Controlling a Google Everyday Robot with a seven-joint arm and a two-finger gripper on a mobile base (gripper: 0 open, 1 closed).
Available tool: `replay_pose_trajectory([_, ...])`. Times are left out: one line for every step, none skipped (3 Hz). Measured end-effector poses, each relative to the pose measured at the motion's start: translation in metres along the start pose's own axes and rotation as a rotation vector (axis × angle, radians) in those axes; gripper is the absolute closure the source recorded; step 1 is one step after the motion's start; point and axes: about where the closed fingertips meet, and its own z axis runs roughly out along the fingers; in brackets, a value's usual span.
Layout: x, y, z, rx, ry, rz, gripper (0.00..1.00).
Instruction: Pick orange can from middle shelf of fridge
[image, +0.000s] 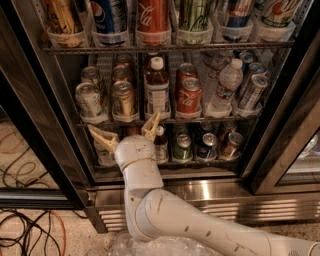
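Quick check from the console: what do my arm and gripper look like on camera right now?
The arm is glossy white, built of thick rounded segments, with small dark dots on the lower one and a thin tan band at the wrist. The gripper, just below the orange can, has two pale tan tapered fingers.
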Motion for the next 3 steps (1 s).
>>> replay_pose_trajectory([0.0, 0.0, 0.0, 0.0, 0.0, 0.0, 0.12])
replay_pose_trajectory([0.0, 0.0, 0.0, 0.0, 0.0, 0.0, 0.19])
replay_pose_trajectory([0.0, 0.0, 0.0, 0.0, 0.0, 0.0, 0.28])
